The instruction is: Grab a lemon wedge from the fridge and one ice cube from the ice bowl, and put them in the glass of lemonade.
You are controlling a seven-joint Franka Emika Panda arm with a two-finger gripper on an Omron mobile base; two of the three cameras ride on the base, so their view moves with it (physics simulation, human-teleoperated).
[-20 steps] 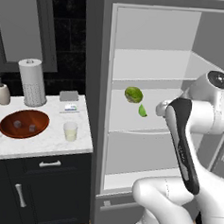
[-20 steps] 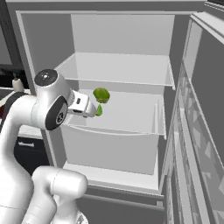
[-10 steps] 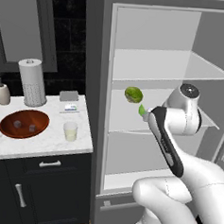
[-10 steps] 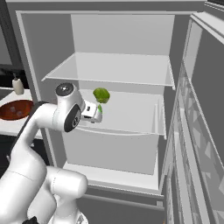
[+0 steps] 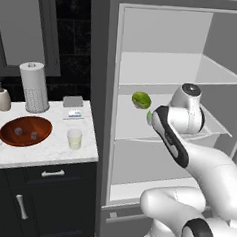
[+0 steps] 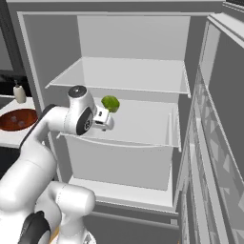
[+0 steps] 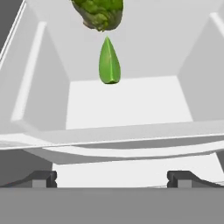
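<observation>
On the middle shelf of the open fridge (image 5: pixel 169 69), the lemon wedge (image 7: pixel 109 61) is seen lying toward the back, a smooth green pointed piece just beside a larger rough-skinned green fruit (image 7: pixel 98 13), which sits nearer the shelf's rear left corner. The gripper (image 7: pixel 112 178) is held at the front edge of that shelf with its jaws spread wide and nothing between them; its two dark fingertips (image 7: pixel 41 178) stand well apart, and the wedge is lined up between them but still farther in. In the right base view the gripper (image 6: pixel 106 121) is found just in front of the round green fruit (image 6: pixel 110 103). On the marble counter (image 5: pixel 48 153) left of the fridge, the ice bowl (image 5: pixel 25 130) is set near the middle, with two cubes (image 5: pixel 33 134) inside. The glass of lemonade (image 5: pixel 74 138) stands just beside the bowl, toward the counter's front right corner. A perforated white cylinder (image 5: pixel 34 87) and a soap bottle (image 5: pixel 2 99) are placed along the back edge.
</observation>
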